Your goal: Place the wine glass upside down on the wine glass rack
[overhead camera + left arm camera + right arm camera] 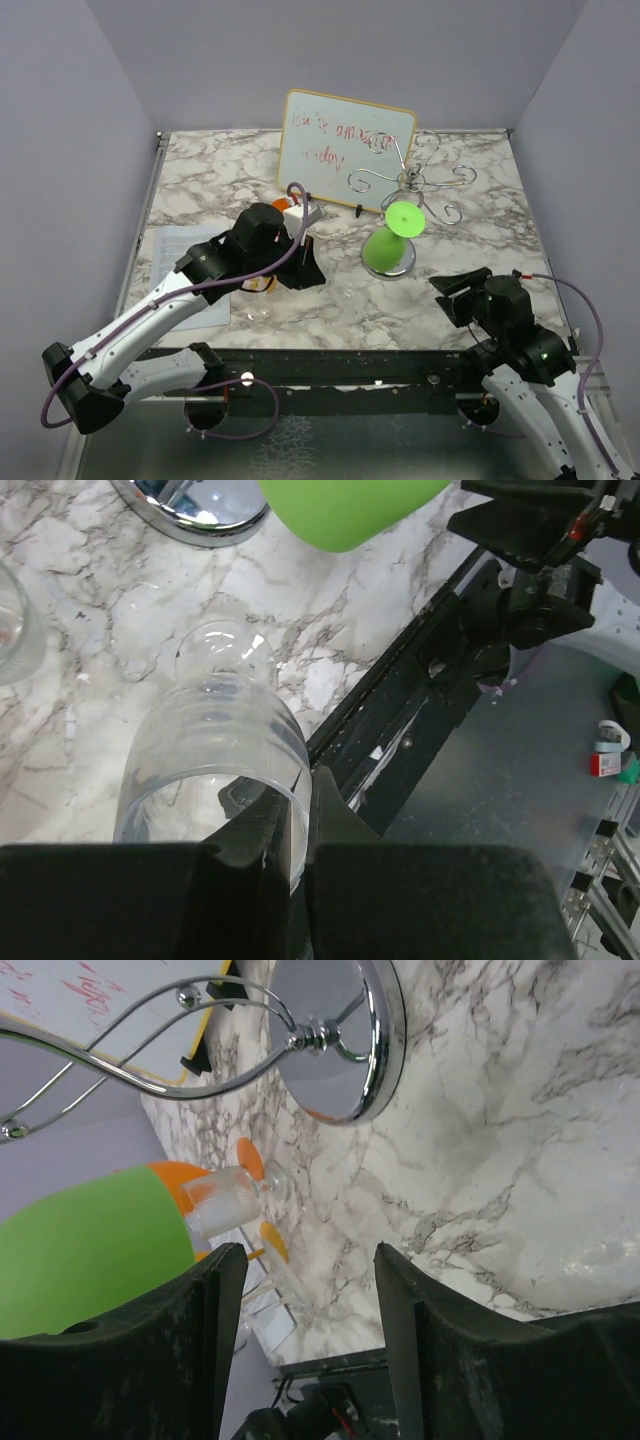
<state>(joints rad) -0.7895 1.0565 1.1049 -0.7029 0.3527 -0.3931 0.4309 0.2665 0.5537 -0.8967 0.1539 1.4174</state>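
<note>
My left gripper [304, 268] is shut on the rim of a clear ribbed wine glass [215, 745], one finger inside the bowl and one outside. The glass is tilted well above the marble, its foot pointing away from the gripper. The silver wire wine glass rack [412, 180] stands at the back right on its round shiny base [340, 1040]. A green wine glass [392, 240] hangs upside down on it. My right gripper [455, 292] is open and empty, near the table's front right, in front of the rack.
A whiteboard [345, 150] with red writing leans behind the rack. Orange glassware [262, 285] lies by my left gripper. Another clear glass [15, 630] is at the left of the left wrist view. A paper sheet [185, 265] lies at the left. The black front rail [350, 365] runs along the near edge.
</note>
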